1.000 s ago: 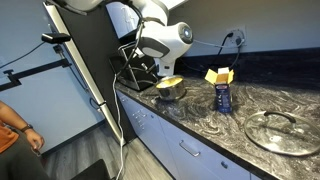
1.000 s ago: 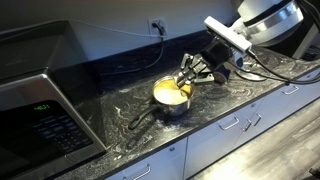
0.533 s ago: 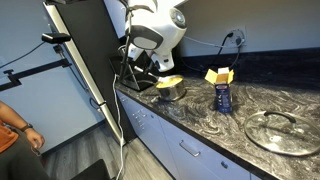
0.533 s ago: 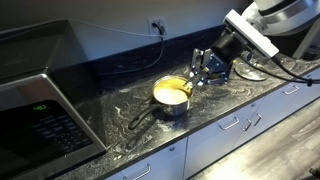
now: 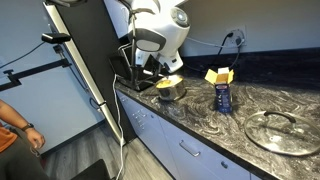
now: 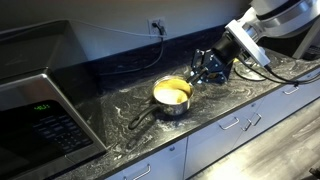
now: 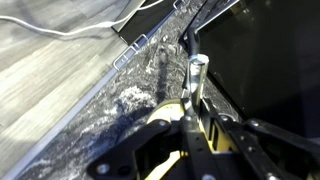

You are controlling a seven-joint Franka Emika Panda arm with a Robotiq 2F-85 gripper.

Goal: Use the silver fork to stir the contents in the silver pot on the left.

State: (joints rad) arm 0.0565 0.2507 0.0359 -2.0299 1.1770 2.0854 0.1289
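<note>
The silver pot holds yellow contents and stands on the dark marbled counter; in an exterior view its long handle points toward the front edge. My gripper hangs just beside and slightly above the pot's rim; it also shows in an exterior view. In the wrist view my gripper is shut on the silver fork, whose shaft stands up between the fingers. Yellow from the pot shows under the fingers. The fork's tines are hidden.
A blue carton with open yellow top flaps stands to the right of the pot. A clear glass lid lies further along the counter. A microwave sits at the counter's other end. A cable runs to the wall outlet.
My gripper with the fork has moved only a little and is still beside the pot's rim. The pot has not moved.
</note>
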